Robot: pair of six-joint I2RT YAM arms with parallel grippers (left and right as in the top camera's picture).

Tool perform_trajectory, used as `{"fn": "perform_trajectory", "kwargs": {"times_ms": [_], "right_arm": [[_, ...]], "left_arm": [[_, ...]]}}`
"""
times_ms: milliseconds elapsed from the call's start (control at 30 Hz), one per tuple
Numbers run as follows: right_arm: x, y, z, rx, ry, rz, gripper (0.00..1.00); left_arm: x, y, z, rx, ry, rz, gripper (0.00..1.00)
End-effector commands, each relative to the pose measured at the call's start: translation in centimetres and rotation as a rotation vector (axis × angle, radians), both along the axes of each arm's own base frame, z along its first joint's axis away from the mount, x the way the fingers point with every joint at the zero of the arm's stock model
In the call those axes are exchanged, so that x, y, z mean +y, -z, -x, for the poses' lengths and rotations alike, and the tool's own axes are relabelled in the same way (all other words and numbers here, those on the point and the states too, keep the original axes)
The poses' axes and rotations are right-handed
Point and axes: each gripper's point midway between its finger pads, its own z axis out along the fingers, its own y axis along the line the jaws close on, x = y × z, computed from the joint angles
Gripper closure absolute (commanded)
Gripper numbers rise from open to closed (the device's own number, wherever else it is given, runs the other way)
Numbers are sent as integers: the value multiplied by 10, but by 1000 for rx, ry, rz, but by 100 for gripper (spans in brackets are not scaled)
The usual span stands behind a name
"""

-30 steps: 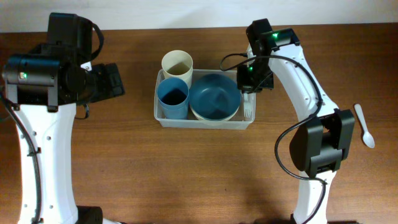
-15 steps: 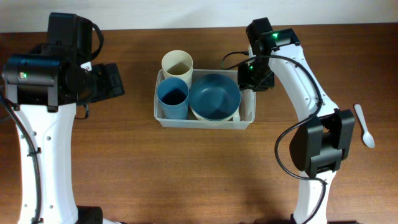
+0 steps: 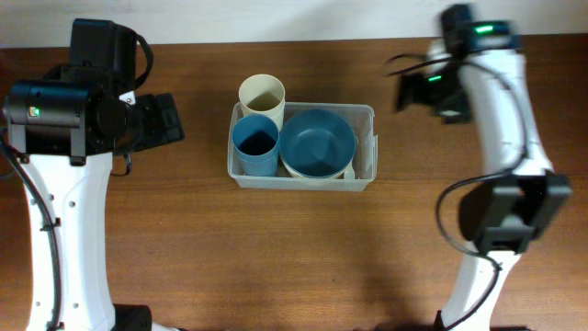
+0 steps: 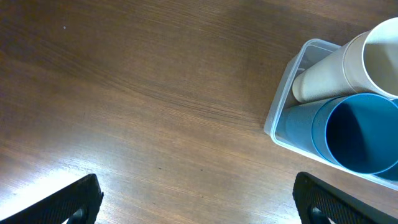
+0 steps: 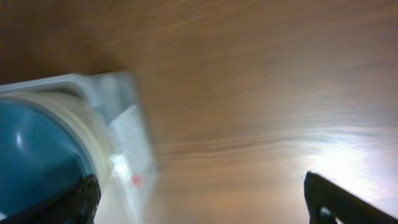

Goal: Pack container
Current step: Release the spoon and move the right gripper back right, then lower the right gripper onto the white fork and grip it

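- Left gripper (image 4: 198,202): jaws spread wide, empty, over bare table (image 4: 124,93), just left of container.
- Container (image 3: 301,181): mid-table. Cream cup (image 3: 262,95) and blue cup (image 3: 255,144) at left end, blue bowl (image 3: 317,142) beside them. White utensil (image 3: 374,156) against right wall, kind unclear.
- Right gripper (image 5: 202,200): jaws spread wide, empty, off to container's right, view blurred.
- Step, judged: between placements.
- Next: fetch another item, none showing here. Only narrow gaps free, so slim item and careful aim.
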Motion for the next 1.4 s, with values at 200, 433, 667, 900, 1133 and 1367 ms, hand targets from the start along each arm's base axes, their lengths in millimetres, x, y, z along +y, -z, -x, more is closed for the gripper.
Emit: {"fn": "perform_trajectory", "kwargs": {"times_ms": [200, 433, 667, 900, 1133, 1367], "right_arm": [[-130, -21, 32, -37, -104, 90, 1], [-194, 13, 49, -22, -1, 96, 1], [-211, 64, 58, 16, -169, 131, 1], [-234, 112, 75, 119, -318, 268, 1], [-249, 124, 76, 142, -414, 354, 1], [-259, 132, 84, 125, -430, 312, 1]], "left_arm": [[3, 3, -2, 7, -21, -8, 0], [3, 3, -2, 7, -21, -8, 0], [3, 3, -2, 7, -21, -8, 0], [3, 2, -2, 6, -21, -8, 0], [3, 3, -2, 7, -21, -8, 0], [3, 3, -2, 7, -21, -8, 0]]}}
